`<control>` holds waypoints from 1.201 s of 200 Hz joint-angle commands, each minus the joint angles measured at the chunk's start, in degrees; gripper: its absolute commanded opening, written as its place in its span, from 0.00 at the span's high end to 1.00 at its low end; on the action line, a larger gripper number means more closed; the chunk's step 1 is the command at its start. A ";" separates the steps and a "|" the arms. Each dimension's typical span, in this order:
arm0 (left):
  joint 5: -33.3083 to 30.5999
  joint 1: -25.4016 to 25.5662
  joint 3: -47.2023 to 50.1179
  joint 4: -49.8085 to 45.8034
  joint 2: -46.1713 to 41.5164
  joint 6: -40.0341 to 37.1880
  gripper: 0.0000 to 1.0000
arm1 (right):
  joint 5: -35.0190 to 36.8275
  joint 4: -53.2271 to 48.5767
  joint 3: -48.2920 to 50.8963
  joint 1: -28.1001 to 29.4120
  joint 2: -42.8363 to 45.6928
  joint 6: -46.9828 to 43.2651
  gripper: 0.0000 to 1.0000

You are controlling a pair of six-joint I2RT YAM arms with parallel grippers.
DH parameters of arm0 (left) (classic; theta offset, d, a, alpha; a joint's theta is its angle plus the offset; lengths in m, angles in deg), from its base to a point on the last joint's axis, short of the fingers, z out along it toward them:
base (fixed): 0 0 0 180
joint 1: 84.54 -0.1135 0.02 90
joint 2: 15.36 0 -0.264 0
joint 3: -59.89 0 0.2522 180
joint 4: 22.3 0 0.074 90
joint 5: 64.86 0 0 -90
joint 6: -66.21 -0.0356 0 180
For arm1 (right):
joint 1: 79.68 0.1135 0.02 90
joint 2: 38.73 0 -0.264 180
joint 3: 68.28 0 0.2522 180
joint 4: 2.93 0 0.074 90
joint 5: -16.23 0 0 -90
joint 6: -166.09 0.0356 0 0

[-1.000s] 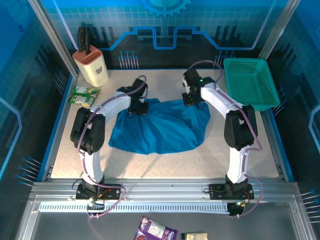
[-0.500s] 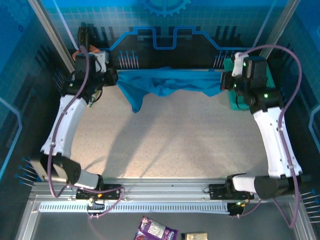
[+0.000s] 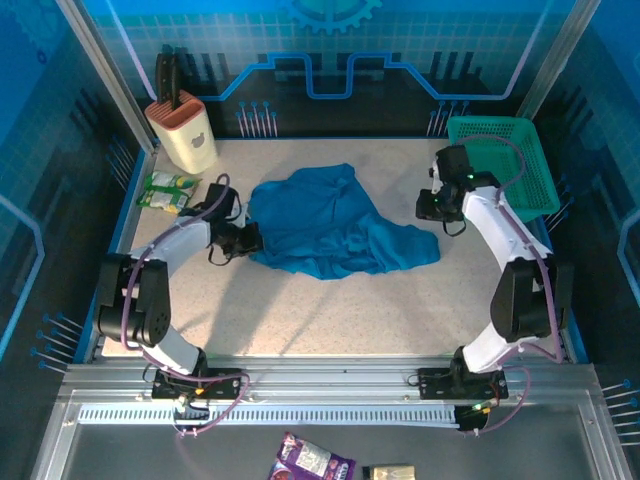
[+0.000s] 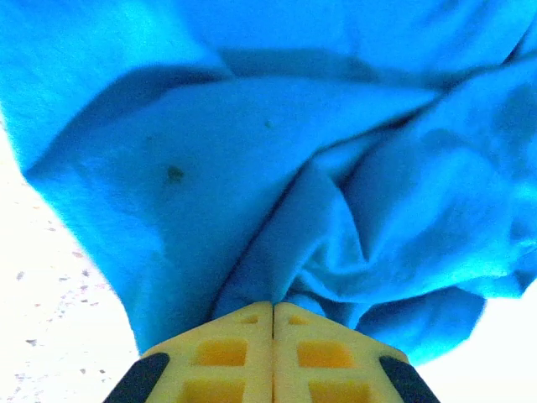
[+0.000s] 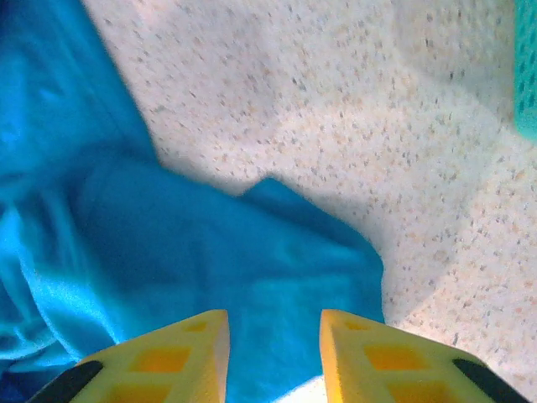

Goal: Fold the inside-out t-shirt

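Observation:
The inside-out t-shirt (image 3: 325, 225) lies as a crumpled blue heap on the middle of the table, with one tail reaching right (image 3: 415, 250). My left gripper (image 3: 248, 240) is low at the heap's left edge. In the left wrist view its yellow fingers are pressed together, and a fold of the t-shirt (image 4: 277, 168) runs into the tips of the left gripper (image 4: 273, 304). My right gripper (image 3: 432, 212) hovers above the right tail. It stands open (image 5: 273, 315), with the flat cloth corner (image 5: 252, 260) below the gap and nothing pinched.
A teal-green mesh basket (image 3: 500, 165) stands at the back right, and its edge (image 5: 527, 75) shows in the right wrist view. A knife block (image 3: 183, 135) and a green packet (image 3: 167, 190) sit at the back left. Bare speckled table (image 3: 350, 310) lies in front of the shirt.
Half a second ago the shirt hung stretched in the air at the back between both grippers. Now it lies heaped on the table, both arms are low, and the right gripper has opened off it.

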 commanded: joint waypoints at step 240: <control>-2.60 0.77 -1.14 3.70 -5.86 2.10 0.67 | 12.19 8.73 -2.11 40.93 -5.03 -25.88 1.00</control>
